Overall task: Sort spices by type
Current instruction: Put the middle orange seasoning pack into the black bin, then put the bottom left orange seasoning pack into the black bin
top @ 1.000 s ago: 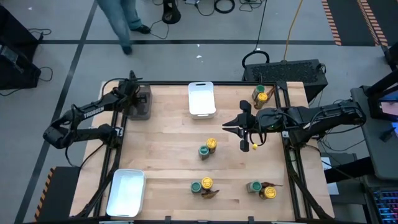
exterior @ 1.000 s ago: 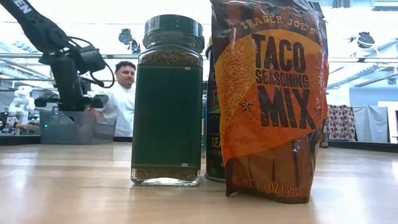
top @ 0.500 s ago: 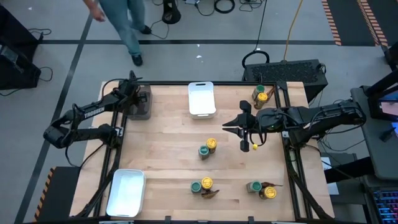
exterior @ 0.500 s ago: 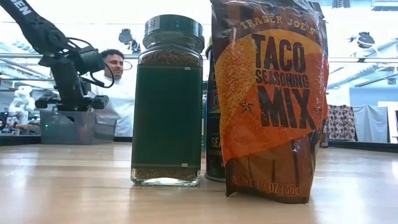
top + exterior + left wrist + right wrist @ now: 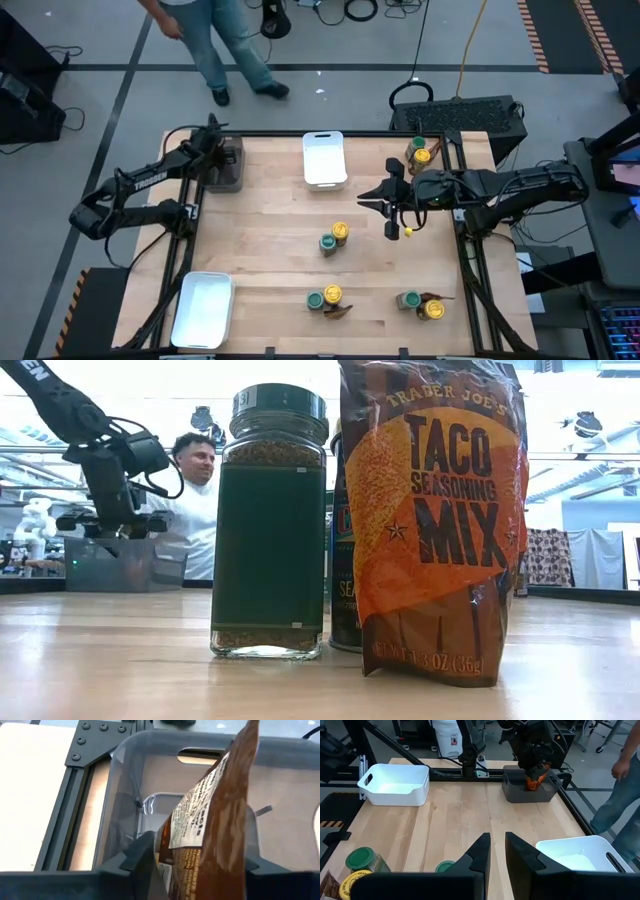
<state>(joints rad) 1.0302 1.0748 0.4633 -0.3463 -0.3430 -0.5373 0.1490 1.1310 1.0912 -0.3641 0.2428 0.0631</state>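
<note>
Left wrist view: left pincer (image 5: 200, 870) over bin (image 5: 125, 780), jaws parting around packet (image 5: 215, 835). Advise full release, then straight lift. Right pincer (image 5: 497, 851) slightly open, empty.

Bright, even light; backlit low view

Pretty standard lab space around the rig. The grey concrete floor (image 5: 90, 40) has dark tape lines crossing it, plus orange-and-black hazard striping (image 5: 535, 35) off in one corner. Black cables (image 5: 350, 10) lie coiled near the far wall side, and a yellow cord (image 5: 470, 45) trails toward a black perforated metal box (image 5: 470, 112). A person in blue jeans (image 5: 225, 45) is walking past. From table height, the back of the room is bright and washed out, with a patterned cloth (image 5: 550, 555) hanging.
</note>
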